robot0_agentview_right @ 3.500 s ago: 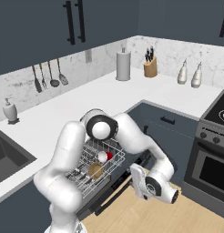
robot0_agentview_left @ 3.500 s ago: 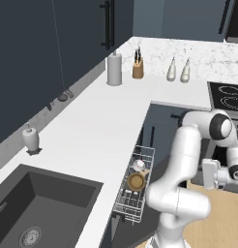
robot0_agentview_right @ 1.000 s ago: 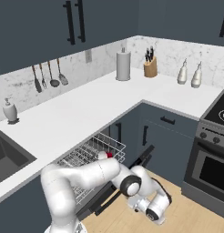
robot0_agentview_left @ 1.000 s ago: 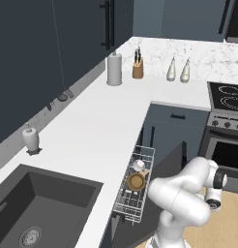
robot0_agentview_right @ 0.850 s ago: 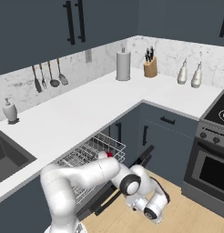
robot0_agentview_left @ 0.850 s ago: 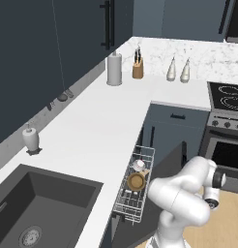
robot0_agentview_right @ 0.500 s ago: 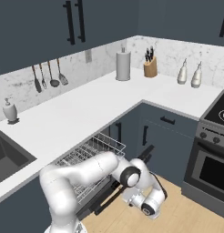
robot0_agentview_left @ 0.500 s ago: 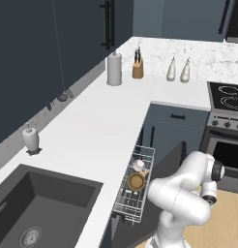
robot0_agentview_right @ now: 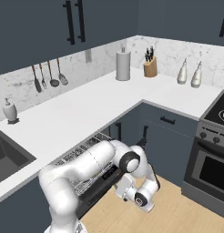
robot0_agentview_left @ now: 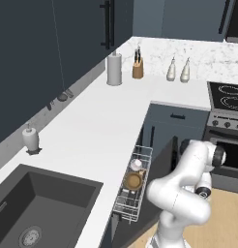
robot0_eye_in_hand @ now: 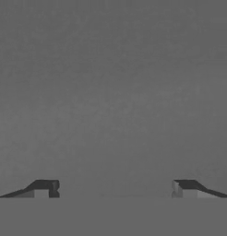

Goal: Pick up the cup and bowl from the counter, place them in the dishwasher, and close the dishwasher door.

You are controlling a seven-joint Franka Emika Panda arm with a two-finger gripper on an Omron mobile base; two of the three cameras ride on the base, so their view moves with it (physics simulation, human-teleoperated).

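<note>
Under the counter (robot0_agentview_left: pixel 92 131), the dishwasher (robot0_agentview_left: pixel 140 193) stood open with its rack pulled out.
In the rack sat the bowl (robot0_agentview_left: pixel 133 181) and, just beyond it, the cup (robot0_agentview_left: pixel 136 165). The arm was folded low against the partly raised dishwasher door (robot0_agentview_right: pixel 102 182). In the hand view the gripper (robot0_eye_in_hand: pixel 114 188) faced a flat grey surface close up, fingers spread wide and holding nothing.

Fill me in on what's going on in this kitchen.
The arm is low in front of the dishwasher, working on its door, which hangs partly open. The rack is pulled out, with the bowl and cup already in it. The claw is open, holding nothing, facing a flat dark grey surface close up. Only closing the door remains.
</note>
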